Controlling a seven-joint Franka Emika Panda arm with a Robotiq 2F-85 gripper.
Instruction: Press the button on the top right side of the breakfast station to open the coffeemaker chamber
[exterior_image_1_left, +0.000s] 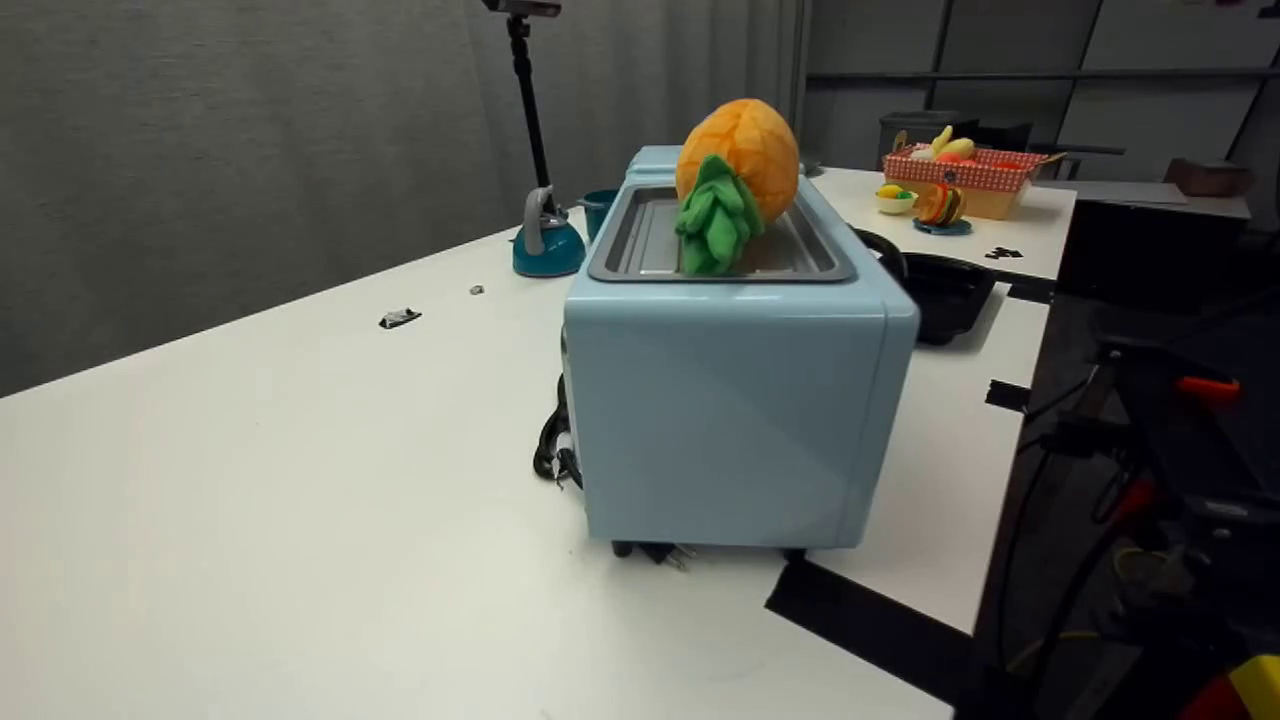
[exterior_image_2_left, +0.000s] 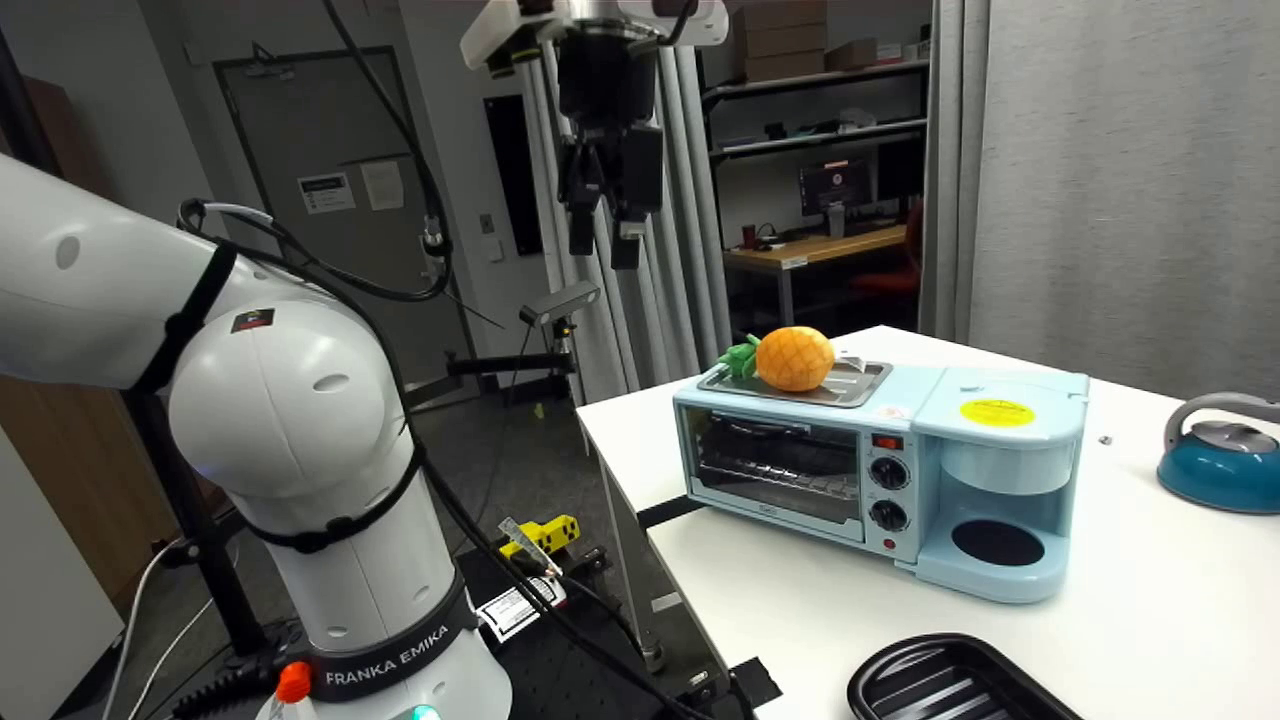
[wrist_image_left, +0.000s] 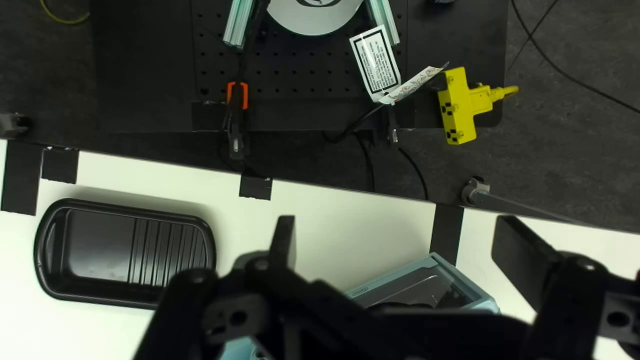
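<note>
The light-blue breakfast station (exterior_image_1_left: 730, 420) stands on the white table in both exterior views. In an exterior view its front (exterior_image_2_left: 915, 395) shows an oven door, two dark knobs and, at the right, the coffeemaker chamber (exterior_image_2_left: 1005, 468) under a shut lid with a yellow sticker (exterior_image_2_left: 997, 413). The top button is too small to make out surely. My gripper (exterior_image_2_left: 605, 250) hangs in the air, well above the table and apart from the station. In the wrist view the gripper (wrist_image_left: 395, 222) is open and empty, its fingers wide apart, hiding most of the station (wrist_image_left: 385, 285).
An orange-and-green plush pineapple (exterior_image_2_left: 795, 358) lies on the station's metal tray (exterior_image_2_left: 865, 385). A black pan (wrist_image_left: 125, 250) lies near the table's front edge. A teal kettle (exterior_image_2_left: 1225, 465) stands beyond the coffeemaker end. A checkered basket (exterior_image_1_left: 960, 180) stands farther along the table.
</note>
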